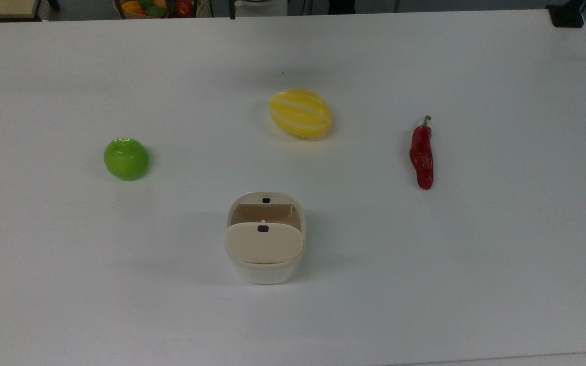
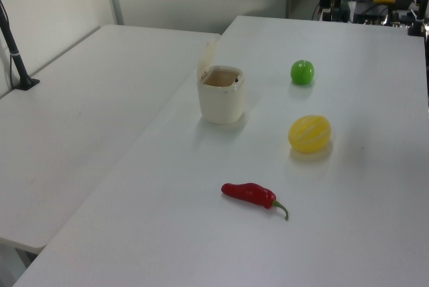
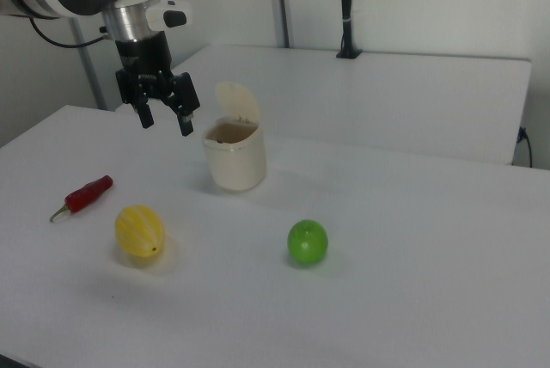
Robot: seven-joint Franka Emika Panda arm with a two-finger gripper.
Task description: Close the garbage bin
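Note:
The garbage bin point(image 1: 265, 254) point(image 2: 221, 99) point(image 3: 234, 160) is a small cream-white tub standing on the white table, its beige lid point(image 1: 264, 244) point(image 3: 237, 103) swung up and open, brownish inside showing. In the right view my gripper point(image 3: 165, 122) hangs in the air to the left of the bin, above the table, fingers spread open and empty, clear of the lid.
A yellow striped melon point(image 1: 300, 113) point(image 3: 140, 230), a green apple point(image 1: 126, 158) point(image 3: 308, 242) and a red chilli pepper point(image 1: 421, 155) point(image 3: 84, 195) lie around the bin on the table point(image 1: 476, 264). A second table point(image 2: 87, 112) adjoins. A crate of toy fruit point(image 1: 155, 7) sits past the far edge.

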